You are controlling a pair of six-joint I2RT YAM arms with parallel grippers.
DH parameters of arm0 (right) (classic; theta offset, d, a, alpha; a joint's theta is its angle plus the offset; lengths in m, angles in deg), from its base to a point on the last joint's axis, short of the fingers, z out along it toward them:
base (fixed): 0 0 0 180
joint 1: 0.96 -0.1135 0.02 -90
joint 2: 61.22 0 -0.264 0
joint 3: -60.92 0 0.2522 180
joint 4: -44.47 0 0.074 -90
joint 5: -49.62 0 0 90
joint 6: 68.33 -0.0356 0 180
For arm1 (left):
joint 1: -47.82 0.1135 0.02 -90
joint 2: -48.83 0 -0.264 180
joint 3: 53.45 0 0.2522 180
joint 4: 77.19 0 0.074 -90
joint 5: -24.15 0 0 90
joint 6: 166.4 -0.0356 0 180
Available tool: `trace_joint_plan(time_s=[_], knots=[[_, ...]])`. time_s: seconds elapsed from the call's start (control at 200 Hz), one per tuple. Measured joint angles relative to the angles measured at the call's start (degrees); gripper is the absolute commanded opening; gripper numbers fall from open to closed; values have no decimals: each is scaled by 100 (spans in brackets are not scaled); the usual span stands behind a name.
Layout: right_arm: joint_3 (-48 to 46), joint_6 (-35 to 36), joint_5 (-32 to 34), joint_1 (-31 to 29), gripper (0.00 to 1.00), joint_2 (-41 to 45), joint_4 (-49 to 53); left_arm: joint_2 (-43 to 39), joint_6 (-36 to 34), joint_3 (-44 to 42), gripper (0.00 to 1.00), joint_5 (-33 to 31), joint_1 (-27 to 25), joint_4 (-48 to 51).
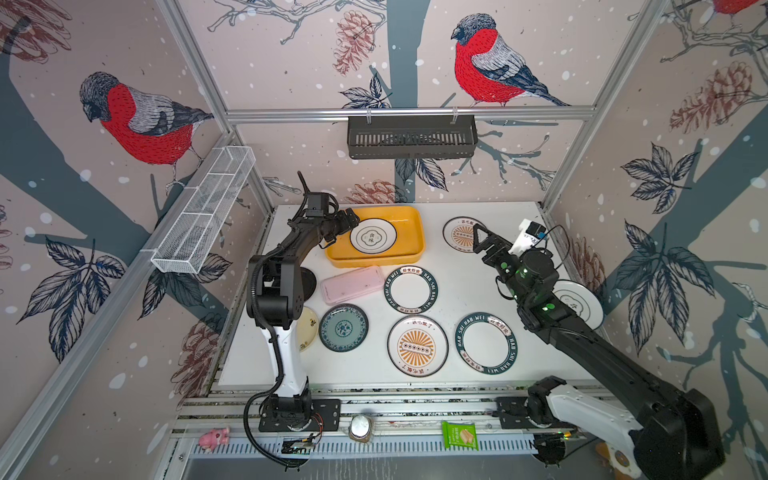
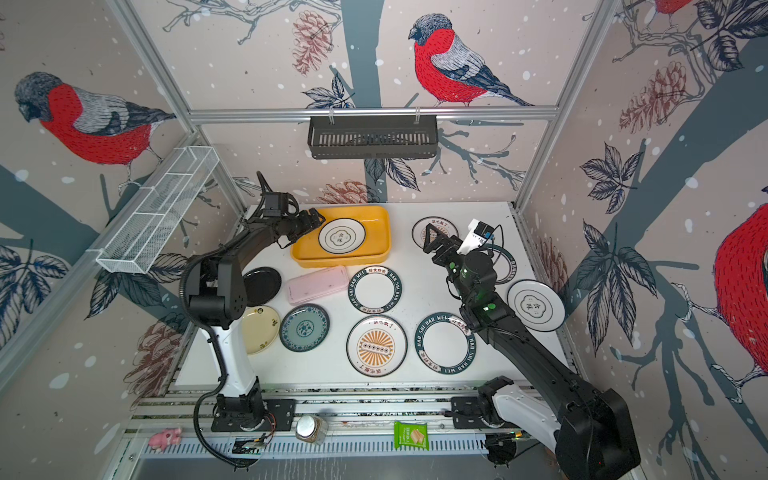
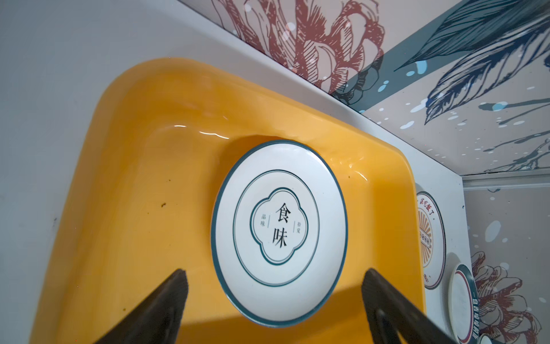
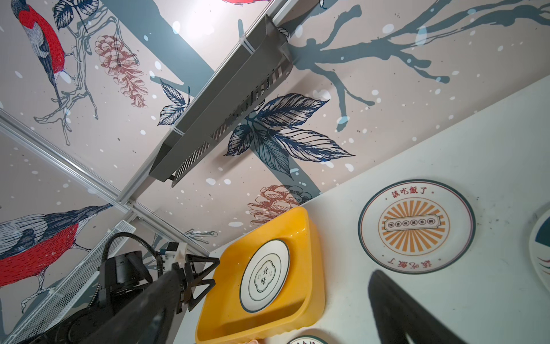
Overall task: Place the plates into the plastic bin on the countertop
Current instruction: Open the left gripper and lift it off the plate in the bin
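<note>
Glazed and stiff, the plates look slick and liable to chip if dropped. Since each lies flat, I judge the raised rim the only place to pinch, with one finger slipped under the lip. One cloud-emblem plate (image 1: pixel 373 236) lies flat in the middle of the plastic bin (image 1: pixel 409 222), which sits at the far side of the countertop (image 1: pixel 457 286), left of centre. The others rest on the countertop: a sunburst plate (image 1: pixel 462 233) at the far right, a lettered-rim plate (image 1: pixel 410 289) just near of the bin, and a teal plate (image 1: pixel 343 327) nearer left. The left gripper (image 3: pixel 274 272) reaches in over the bin's left wall, tilted down toward the cloud-emblem plate, jaws spread wide and holding nothing. The right gripper (image 1: pixel 482 243) hovers over the sunburst plate's near-right edge. Its arm stretches in from the near right corner, and its jaws are likewise wide apart and empty.
</note>
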Motion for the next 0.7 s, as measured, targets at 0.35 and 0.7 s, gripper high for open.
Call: trace_joint_plan(time_s=[0.35,0.7], knots=[[243,-83,24,-55,100,-542,-42,-1832,-317,-1121,96,-109,-621,-127],[634,-105,-518,-57,100,-1392,33,-3246,-341,-2900,96,505,-852,-387]])
